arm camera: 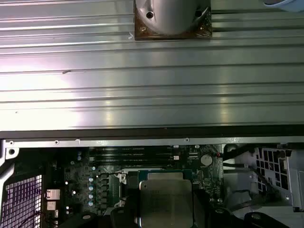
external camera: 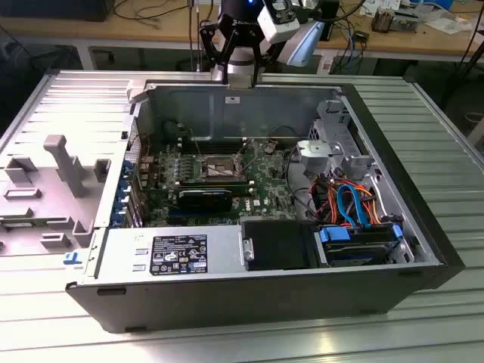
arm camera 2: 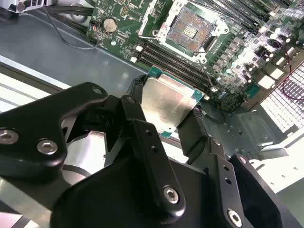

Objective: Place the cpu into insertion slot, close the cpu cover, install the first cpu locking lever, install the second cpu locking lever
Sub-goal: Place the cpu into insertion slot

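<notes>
gripper [arm camera 2: 167,102] clamped on cpu [arm camera 2: 166,107], insertion slot [arm camera 2: 190,29] exposed on motherboard [arm camera 2: 119,42] inside computer case [external camera: 227,291]

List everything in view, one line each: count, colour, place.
silver-grey flat square cpu: one, silver-grey with a green edge, held off the board
dark square insertion slot: one, dark with a silver rim, amid the motherboard, empty
green motherboard: one, green, inside the case
long black memory slots: several, black, beside the insertion slot
round silver coin battery: one, silver, on the motherboard
open black computer case: one, black and grey, on the ribbed metal table
silver power supply box: one, silver, along the case's near wall
orange and blue cables: one bundle, inside the case at the exterior view's right
grey plastic fixture: one, grey, at the exterior view's left of the case
robot arm: one, black and silver, above the case's far wall
black pincer: one, black, shut on the cpu
</notes>
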You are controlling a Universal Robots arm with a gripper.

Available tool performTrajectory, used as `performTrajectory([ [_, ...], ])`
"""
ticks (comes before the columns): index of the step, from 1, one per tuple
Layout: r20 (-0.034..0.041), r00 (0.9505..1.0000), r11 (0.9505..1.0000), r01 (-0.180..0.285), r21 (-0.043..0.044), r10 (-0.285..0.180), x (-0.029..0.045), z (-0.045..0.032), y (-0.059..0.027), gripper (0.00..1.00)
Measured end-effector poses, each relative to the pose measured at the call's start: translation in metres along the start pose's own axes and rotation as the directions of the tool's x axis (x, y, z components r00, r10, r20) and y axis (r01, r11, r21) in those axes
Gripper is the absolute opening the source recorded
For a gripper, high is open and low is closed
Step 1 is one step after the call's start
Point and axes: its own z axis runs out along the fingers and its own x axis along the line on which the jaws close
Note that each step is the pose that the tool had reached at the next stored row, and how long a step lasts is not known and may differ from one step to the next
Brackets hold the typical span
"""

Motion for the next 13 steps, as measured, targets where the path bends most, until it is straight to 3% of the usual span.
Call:
performTrajectory([
  [13,-0.0002,1.0000,1.0000,0.001,0.0002,-0.001,0.0006,0.0001,-0.0035,0.54],
])
